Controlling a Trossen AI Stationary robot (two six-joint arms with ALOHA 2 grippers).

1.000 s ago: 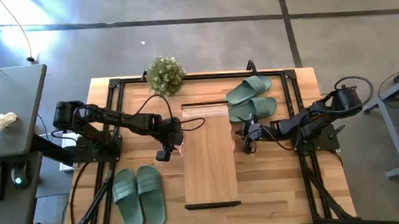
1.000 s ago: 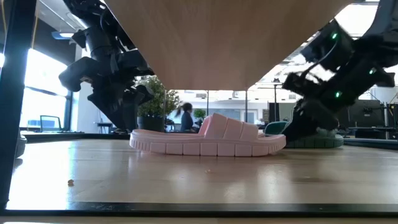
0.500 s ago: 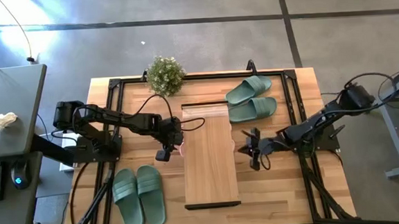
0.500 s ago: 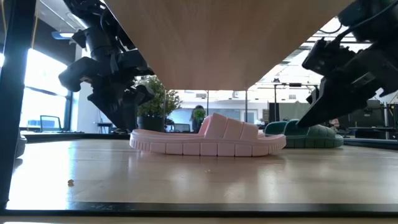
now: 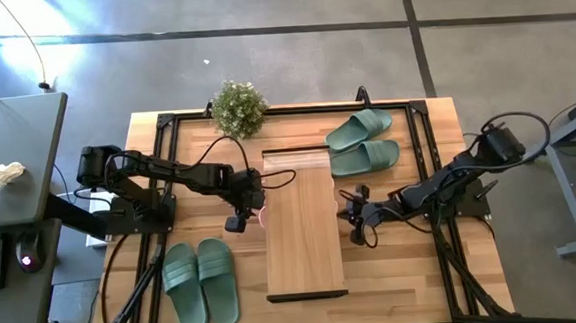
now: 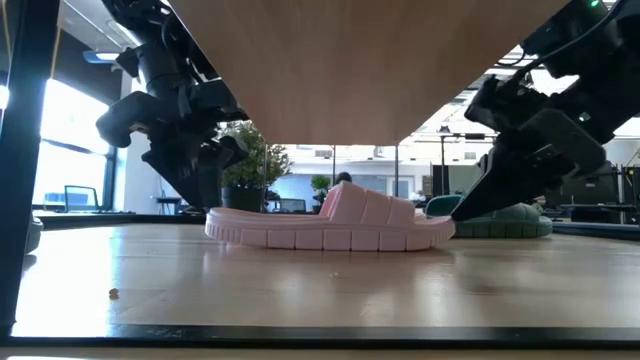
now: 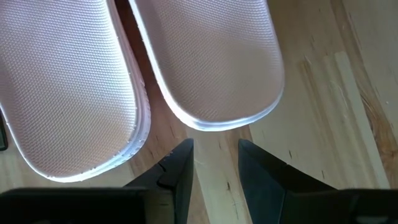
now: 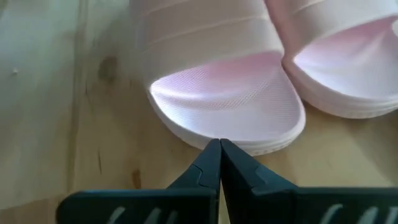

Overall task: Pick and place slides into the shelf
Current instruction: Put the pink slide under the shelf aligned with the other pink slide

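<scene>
The right gripper [image 8: 219,163] has its jaws pressed together, holding nothing, with its tip at the toe edge of a pale pink slide [image 8: 227,102] that lies under the shelf [image 5: 302,226]. On the opposite side of the shelf the left gripper [image 7: 214,168] has its jaws standing partly apart and empty, just short of the heel ends of the pink pair [image 7: 124,68], which lie flat on the tabletop [image 5: 395,265] beneath the shelf's planks.

So the pink pair seems to be in place on the lowest level (the low view shows one pink slide [image 6: 330,225] sitting level under the wood), though whether it is pushed fully in I cannot tell from above, since the plank top hides it.

Still left: one sage-green pair [image 5: 200,282] lies to the shelf's left near its front end, and the second green pair [image 5: 363,142] lies to the shelf's right by its far end. Neither is on the shelf, whose top plank is bare. By my reading, about a third of the work is done.
</scene>
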